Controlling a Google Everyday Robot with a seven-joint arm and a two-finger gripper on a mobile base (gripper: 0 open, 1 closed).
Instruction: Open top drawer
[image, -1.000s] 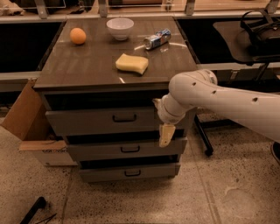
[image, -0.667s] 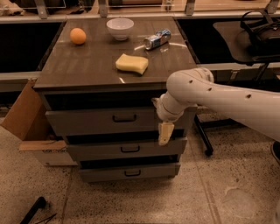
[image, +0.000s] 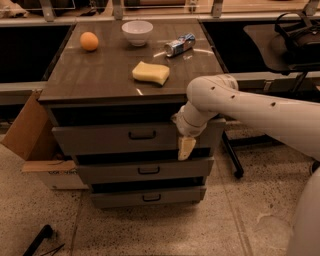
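The top drawer (image: 115, 138) is the widest grey front of three under the dark cabinet top, with a small dark loop handle (image: 142, 135) at its centre. It stands slightly out from the cabinet. My gripper (image: 186, 148) hangs in front of the drawer's right part, to the right of the handle, pointing down; one pale fingertip (image: 186, 149) shows over the gap below the drawer. The white arm reaches in from the right.
On the cabinet top (image: 100, 75) lie an orange (image: 89, 41), a white bowl (image: 137, 32), a crushed can (image: 179, 45) and a yellow sponge (image: 150, 73). Two narrower drawers (image: 145, 171) sit below. A cardboard box (image: 35, 140) stands at left, a chair base (image: 232, 157) at right.
The arm and gripper have shifted slightly left along the top drawer front. The drawer itself has not visibly moved.
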